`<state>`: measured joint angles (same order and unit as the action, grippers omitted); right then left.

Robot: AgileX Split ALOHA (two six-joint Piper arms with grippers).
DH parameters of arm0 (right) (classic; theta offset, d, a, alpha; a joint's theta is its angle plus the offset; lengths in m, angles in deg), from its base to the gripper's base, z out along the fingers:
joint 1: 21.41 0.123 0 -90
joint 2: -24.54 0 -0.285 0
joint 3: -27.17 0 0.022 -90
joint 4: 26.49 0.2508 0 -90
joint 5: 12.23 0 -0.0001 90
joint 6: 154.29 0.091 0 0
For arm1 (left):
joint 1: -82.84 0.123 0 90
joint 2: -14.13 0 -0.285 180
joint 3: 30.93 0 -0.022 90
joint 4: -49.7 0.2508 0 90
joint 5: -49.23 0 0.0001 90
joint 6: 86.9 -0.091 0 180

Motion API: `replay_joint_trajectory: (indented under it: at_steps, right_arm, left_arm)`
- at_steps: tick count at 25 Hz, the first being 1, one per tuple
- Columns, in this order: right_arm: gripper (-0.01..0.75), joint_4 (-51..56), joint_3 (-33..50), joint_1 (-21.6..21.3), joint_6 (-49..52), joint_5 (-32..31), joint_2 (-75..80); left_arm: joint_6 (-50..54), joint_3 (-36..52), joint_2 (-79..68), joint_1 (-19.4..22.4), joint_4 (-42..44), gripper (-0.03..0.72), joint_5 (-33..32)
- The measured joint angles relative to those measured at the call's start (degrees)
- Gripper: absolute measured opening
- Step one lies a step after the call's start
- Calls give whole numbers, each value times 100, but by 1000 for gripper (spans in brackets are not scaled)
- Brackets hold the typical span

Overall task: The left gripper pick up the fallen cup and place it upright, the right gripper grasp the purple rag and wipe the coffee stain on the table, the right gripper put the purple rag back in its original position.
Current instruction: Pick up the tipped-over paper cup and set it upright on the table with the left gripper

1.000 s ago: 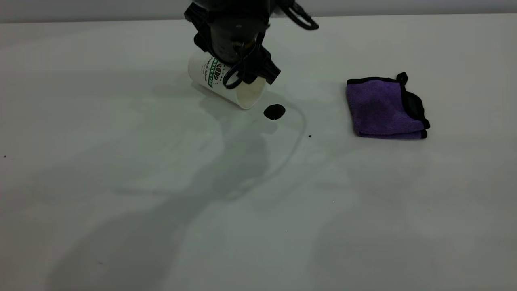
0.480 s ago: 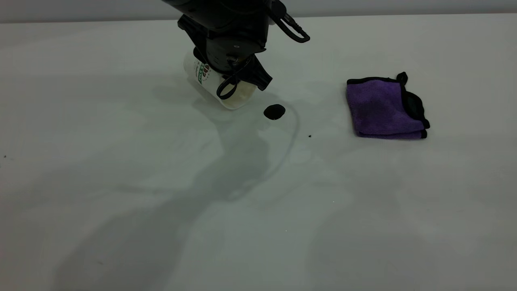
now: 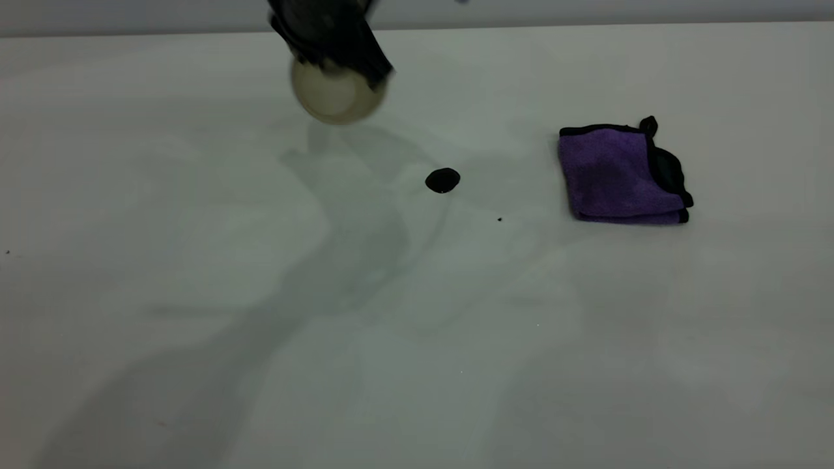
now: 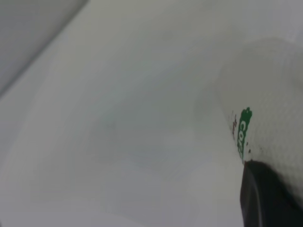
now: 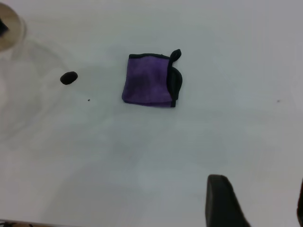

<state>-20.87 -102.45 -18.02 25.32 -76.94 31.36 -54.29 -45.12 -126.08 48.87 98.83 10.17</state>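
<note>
My left gripper is shut on the white paper cup and holds it in the air above the table, its cream mouth facing the exterior camera. In the left wrist view the cup's ribbed wall with green printing lies against one black finger. The glossy black coffee stain lies on the table to the right and in front of the cup. The folded purple rag with black edging lies farther right. My right gripper is open, high above the table, clear of the rag and the stain.
A tiny black speck lies between the stain and the rag. The table's far edge meets a grey wall at the back. The arm's shadow falls across the left and middle of the table.
My left gripper has lifted the cup off the table, moving up and slightly left, and turned it so that its mouth now faces the camera. The rag and the stain have not moved.
</note>
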Motion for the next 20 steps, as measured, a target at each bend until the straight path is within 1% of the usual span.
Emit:
replay_joint_trajectory:
  at_steps: [3, 6, 7, 9, 10, 13, 16, 20]
  right_arm:
    - [419, 0, 0, 0, 0, 0, 0]
    - [419, 0, 0, 0, 0, 0, 0]
    - [419, 0, 0, 0, 0, 0, 0]
    - [419, 0, 0, 0, 0, 0, 0]
    - [419, 0, 0, 0, 0, 0, 0]
    - [419, 0, 0, 0, 0, 0, 0]
    - [419, 0, 0, 0, 0, 0, -2]
    - [419, 0, 0, 0, 0, 0, -7]
  left_arm:
    - [-1261, -111, 266, 477, -1460, 0, -56]
    - [-2657, -384, 279, 970, -3214, 0, -262]
    - [-3120, -492, 252, 1117, -3663, 0, -374]
    - [-3760, -701, 193, 1367, -4591, 0, -563]
    - [-3988, -829, 133, 1458, -4913, 0, -675]
    - [-4268, -1214, -123, 1706, -5461, 0, -1029]
    - [-4297, -1590, -493, 1832, -5535, 0, -1458]
    - [-4310, -2057, -959, 1837, -5577, 0, -1839]
